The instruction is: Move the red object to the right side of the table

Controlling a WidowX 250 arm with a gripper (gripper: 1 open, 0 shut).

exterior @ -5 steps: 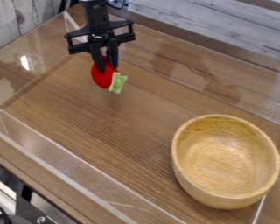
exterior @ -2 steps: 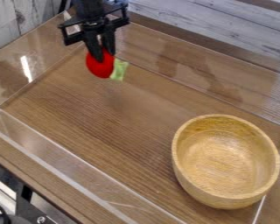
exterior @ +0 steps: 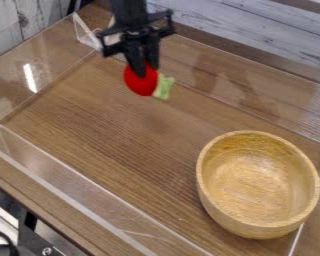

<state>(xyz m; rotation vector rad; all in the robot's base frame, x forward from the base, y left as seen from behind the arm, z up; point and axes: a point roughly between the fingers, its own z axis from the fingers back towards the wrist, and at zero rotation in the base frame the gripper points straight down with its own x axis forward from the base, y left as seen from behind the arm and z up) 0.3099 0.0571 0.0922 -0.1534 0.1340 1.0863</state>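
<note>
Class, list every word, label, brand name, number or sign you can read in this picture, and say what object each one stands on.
None: no readable text shows anywhere. The gripper, the red object it holds, the wooden bowl, the table and its clear acrylic walls all carry no visible writing, numbers or signs.

table (exterior: 96,150): wood-grain (glossy) | bowl (exterior: 258,184): pale matt wood | walls (exterior: 56,215): clear acrylic

red object (exterior: 139,80) green-tipped, brown wood-grain table (exterior: 109,150), pale wooden bowl (exterior: 259,183)
</note>
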